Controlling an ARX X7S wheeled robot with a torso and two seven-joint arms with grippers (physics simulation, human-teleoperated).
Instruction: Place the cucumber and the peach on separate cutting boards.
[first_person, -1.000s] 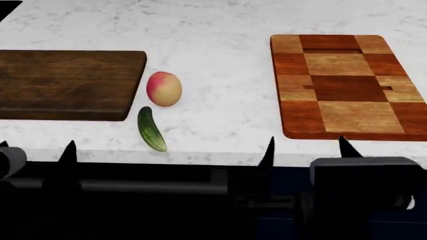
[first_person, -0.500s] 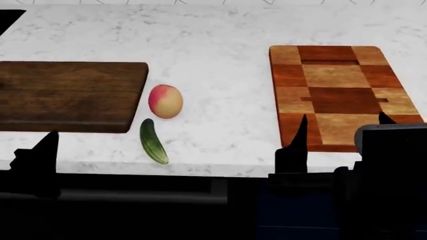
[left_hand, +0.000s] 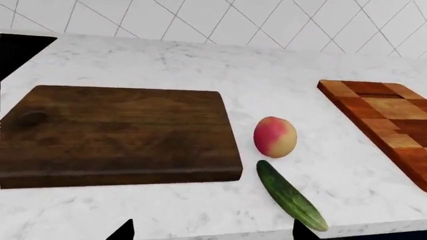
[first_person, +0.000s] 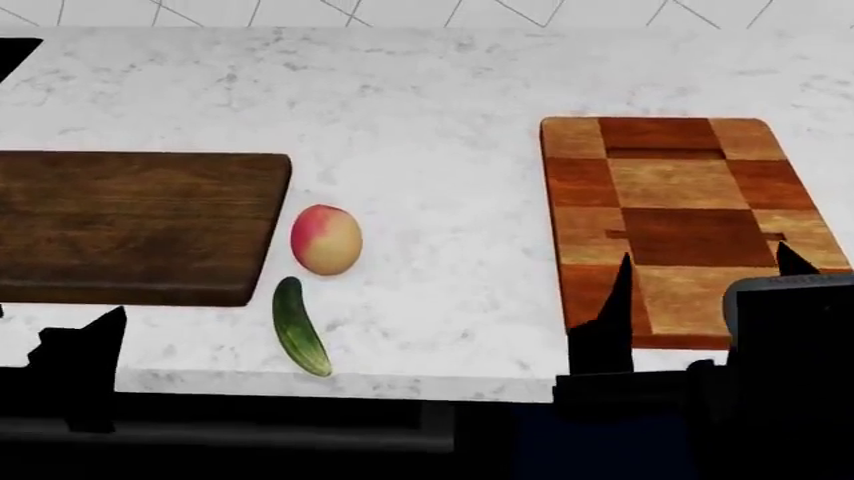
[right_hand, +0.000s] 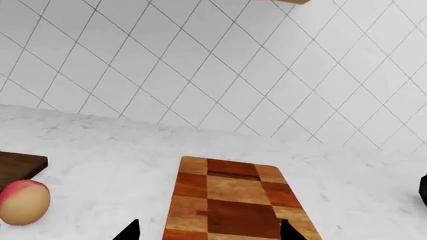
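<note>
The peach (first_person: 326, 239) lies on the white marble counter just right of the dark walnut cutting board (first_person: 134, 225). The cucumber (first_person: 300, 326) lies in front of the peach, near the counter's front edge. The checkered cutting board (first_person: 687, 200) lies at the right. My left gripper (first_person: 56, 315) is open and empty at the counter's front edge, before the dark board (left_hand: 120, 132); its wrist view shows the peach (left_hand: 274, 136) and cucumber (left_hand: 290, 196). My right gripper (first_person: 707, 262) is open and empty over the near end of the checkered board (right_hand: 230, 200).
A white tiled wall (right_hand: 200, 65) backs the marble counter (first_person: 427, 100). A black opening (first_person: 14, 50) sits at the counter's far left corner. The counter's front edge (first_person: 334, 385) runs just before the cucumber.
The counter and its things have slid lower in the head view. My right gripper has risen from below the counter edge over the checkered board's near end. My left gripper has come up at the front edge.
</note>
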